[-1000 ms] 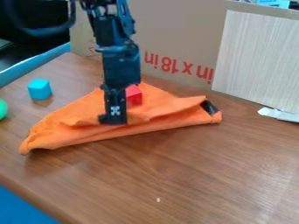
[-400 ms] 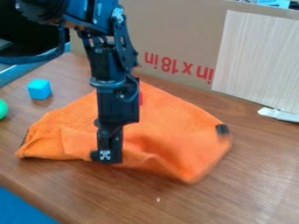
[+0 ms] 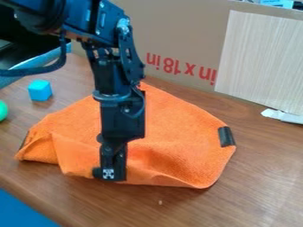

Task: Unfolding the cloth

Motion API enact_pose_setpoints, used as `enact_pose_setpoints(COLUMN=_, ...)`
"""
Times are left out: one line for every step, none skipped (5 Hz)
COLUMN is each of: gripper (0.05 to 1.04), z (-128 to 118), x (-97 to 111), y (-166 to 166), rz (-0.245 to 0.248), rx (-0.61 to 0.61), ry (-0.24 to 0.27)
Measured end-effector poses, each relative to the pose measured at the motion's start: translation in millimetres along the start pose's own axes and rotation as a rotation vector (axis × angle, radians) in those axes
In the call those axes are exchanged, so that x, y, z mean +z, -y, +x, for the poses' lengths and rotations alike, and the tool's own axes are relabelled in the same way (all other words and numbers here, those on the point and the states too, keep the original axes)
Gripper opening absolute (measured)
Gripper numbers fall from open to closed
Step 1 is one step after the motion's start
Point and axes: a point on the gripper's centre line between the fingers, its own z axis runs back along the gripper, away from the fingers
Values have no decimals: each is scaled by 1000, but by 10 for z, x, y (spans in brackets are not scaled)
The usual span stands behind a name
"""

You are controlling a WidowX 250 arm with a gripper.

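Note:
The gripper [image 3: 112,174] hangs at the cloth's near edge, left of the middle, its tip low over the table and shut on the orange fabric. Broadly spread on the wood, the orange cloth [image 3: 183,148] has a raised, rumpled near edge and a folded bulge at its left corner. A dark patch [image 3: 226,136] lies at its right edge. The arm covers part of the cloth's middle.
A blue block [image 3: 40,91] and a green round object [image 3: 3,110] are at the left. Behind the cloth stands a cardboard box [image 3: 177,40] with a pale panel [image 3: 260,57]. A white scrap [image 3: 283,116] lies at the right.
The gripper has come toward the table's near side, drawing the cloth's edge with it. The folded-over cloth has opened out toward the front, and its right corner has settled flatter.

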Motion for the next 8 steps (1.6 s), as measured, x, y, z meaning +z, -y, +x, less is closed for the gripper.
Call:
enact_pose_setpoints(gripper=68, z=20, x=-32, y=83, rz=-11, rx=4, ry=-2)
enact_pose_setpoints(gripper=68, z=68, x=-83, y=197, rz=-41, rx=10, ry=-6)
enact_pose_setpoints(gripper=68, z=109, x=-86, y=274, rz=-49, rx=18, ry=0)
enact_pose_setpoints(gripper=76, z=164, x=-95, y=338, rz=-56, rx=25, ry=5)
enact_pose_setpoints(gripper=122, z=193, x=-85, y=373, rz=-51, rx=36, ry=16)
enact_pose_setpoints(gripper=317, z=192, x=-82, y=388, rz=-58, rx=24, ry=15)
enact_pose_setpoints(gripper=614, z=188, x=-26, y=405, rz=-45, rx=8, ry=29)
enact_pose_setpoints(gripper=903, z=150, x=43, y=423, rz=-26, rx=-16, ry=23)
